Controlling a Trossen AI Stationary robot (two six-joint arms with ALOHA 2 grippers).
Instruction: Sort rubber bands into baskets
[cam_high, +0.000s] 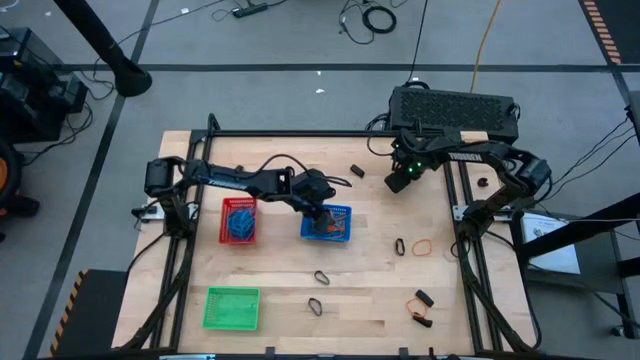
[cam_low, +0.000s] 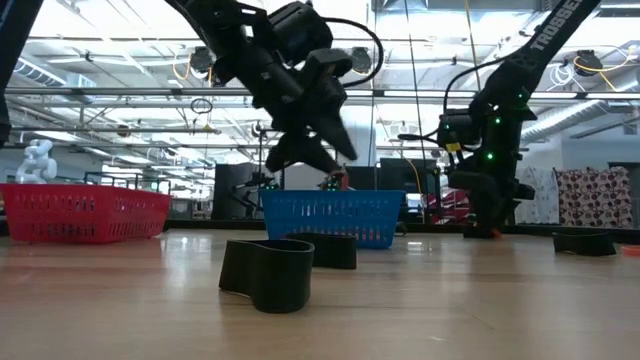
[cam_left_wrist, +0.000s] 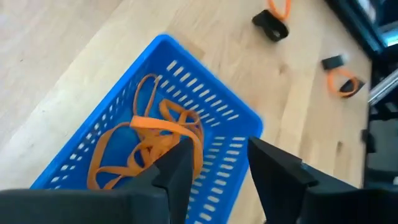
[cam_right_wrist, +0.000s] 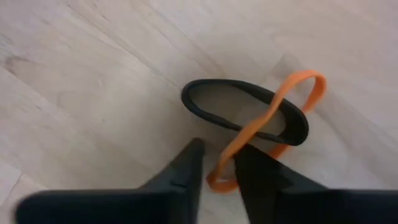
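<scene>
Left gripper above blue basket, fingers parted, empty; orange rubber bands inside. Right gripper narrow over orange band crossing black band. Likely drop done; next: right pinches orange only.

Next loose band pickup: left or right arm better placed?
Right, probably. The right pincer is right at an orange band crossing a black band. The left pincer hangs open over the blue basket, away from loose bands.
</scene>
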